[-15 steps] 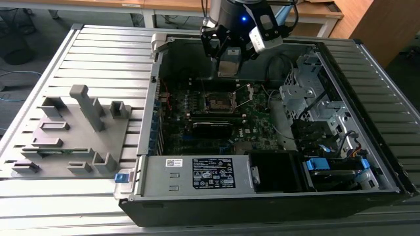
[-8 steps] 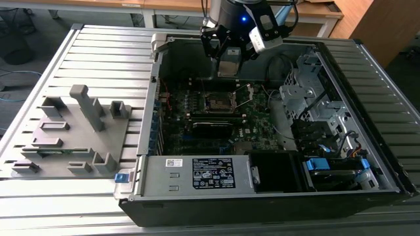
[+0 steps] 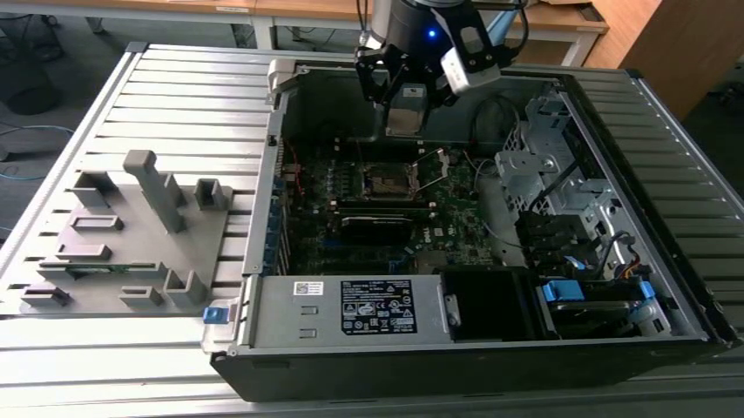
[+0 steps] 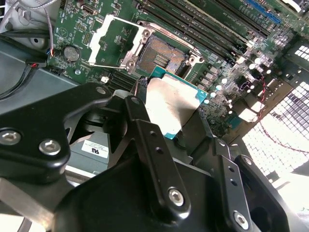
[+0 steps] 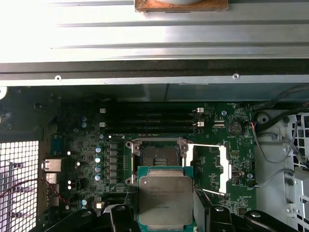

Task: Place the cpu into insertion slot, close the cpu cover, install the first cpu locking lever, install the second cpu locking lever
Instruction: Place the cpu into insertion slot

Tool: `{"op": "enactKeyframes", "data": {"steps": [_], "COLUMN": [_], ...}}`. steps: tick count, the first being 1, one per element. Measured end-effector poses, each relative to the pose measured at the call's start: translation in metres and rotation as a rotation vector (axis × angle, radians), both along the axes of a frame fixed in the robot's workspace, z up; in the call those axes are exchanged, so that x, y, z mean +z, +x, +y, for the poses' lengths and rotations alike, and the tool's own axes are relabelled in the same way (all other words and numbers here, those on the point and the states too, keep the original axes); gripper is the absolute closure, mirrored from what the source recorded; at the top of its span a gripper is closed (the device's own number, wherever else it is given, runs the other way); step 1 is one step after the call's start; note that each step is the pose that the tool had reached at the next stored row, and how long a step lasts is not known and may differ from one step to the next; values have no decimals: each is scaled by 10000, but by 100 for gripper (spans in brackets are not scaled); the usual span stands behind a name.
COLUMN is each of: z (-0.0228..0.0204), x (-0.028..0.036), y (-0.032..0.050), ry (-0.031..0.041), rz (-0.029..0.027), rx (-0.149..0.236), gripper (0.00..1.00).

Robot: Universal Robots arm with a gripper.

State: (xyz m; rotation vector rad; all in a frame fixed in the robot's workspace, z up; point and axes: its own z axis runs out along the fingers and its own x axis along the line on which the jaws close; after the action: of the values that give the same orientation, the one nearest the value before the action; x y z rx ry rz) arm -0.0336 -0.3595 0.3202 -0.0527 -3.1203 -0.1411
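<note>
Gripper (image 3: 407,120) over the open computer case (image 3: 348,305) in the exterior view, hanging above the insertion slot (image 3: 384,180) and a little toward the case wall behind it, clear of the board.

In both wrist views we see the claw pinching the cpu (image 4: 171,104) (image 5: 165,200) by two opposite edges. The dark fingers (image 4: 145,130) (image 5: 120,215) press in from either side, and the dull grey metal top faces the cameras. The chip's teal border shows around the grey plate.

We note the cpu sits apart from the insertion slot (image 4: 161,57) (image 5: 157,155): raised off it, with one edge drawn up just beside the slot's silver rim in the first wrist view. The slot's dark contact field lies exposed.

The cpu cover (image 4: 96,41) (image 5: 223,166) is swung open — a thin silver frame just beside the slot, with green board visible through its square cut-out. In the exterior view the cover (image 3: 433,171) stands tilted up at the slot's edge, on the exterior view's right.

The long black memory slots (image 5: 149,118) run just beyond the insertion slot, on the side away from the held chip.

A grey fixture tray (image 3: 128,235) lies well apart from the slot, outside the case on the slatted table (image 3: 174,78), at the exterior view's left.
</note>
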Motion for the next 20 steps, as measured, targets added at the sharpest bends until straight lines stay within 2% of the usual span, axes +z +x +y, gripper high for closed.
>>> {"op": "enactKeyframes", "data": {"steps": [2,9,12,20], "z": [0,0,0,0], "x": [-1,-1,-5,-10], "y": [0,0,0,0], "ry": [-1,-1,-2,1], "rz": [1,0,1,0], "rx": [-112,-154,-484,-537], "gripper": [46,46,46,46]}}
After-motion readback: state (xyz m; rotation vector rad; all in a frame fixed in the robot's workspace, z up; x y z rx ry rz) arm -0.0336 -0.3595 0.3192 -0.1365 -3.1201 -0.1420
